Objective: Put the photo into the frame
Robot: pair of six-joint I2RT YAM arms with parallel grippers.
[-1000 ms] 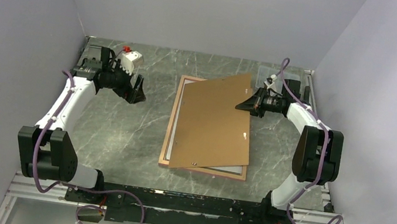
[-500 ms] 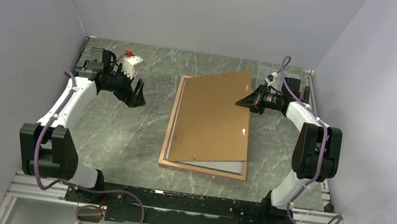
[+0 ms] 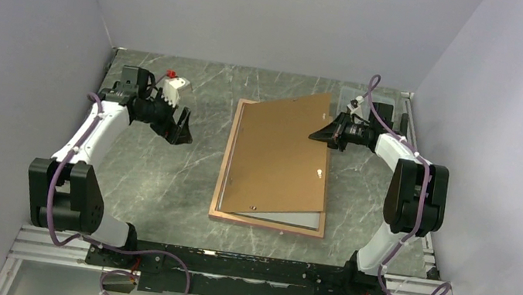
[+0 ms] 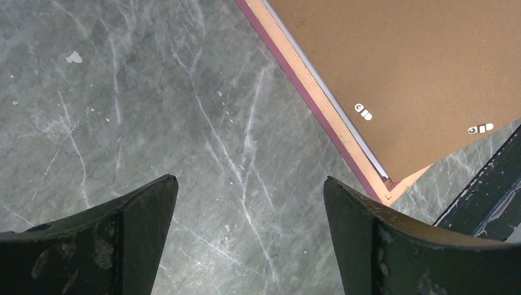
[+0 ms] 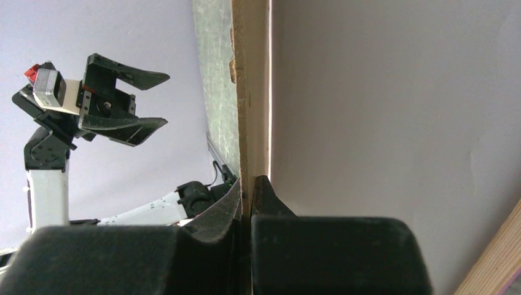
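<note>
The frame (image 3: 219, 188) lies reverse side up in the middle of the table, its tan rim and pink edge (image 4: 319, 104) showing in the left wrist view. A plain brown backing board (image 3: 280, 158) rests tilted over it, its far right corner raised. My right gripper (image 3: 320, 135) is shut on the board's right side, its thin edge (image 5: 249, 92) pinched between the fingers (image 5: 249, 181). The photo shows only its white back: a pale strip (image 3: 302, 219) at the board's near end and a pale sheet (image 5: 381, 123) under the board. My left gripper (image 3: 181, 129) hovers open and empty (image 4: 250, 181) left of the frame.
Grey walls close in the table on the left, back and right. A black mounting rail (image 3: 241, 266) runs along the near edge. Bare marble tabletop (image 3: 160, 179) lies between the left arm and the frame.
The board has swung a little to the left and settled closer onto the frame, still held at its right edge. My left wrist has turned and shifted slightly, still open.
</note>
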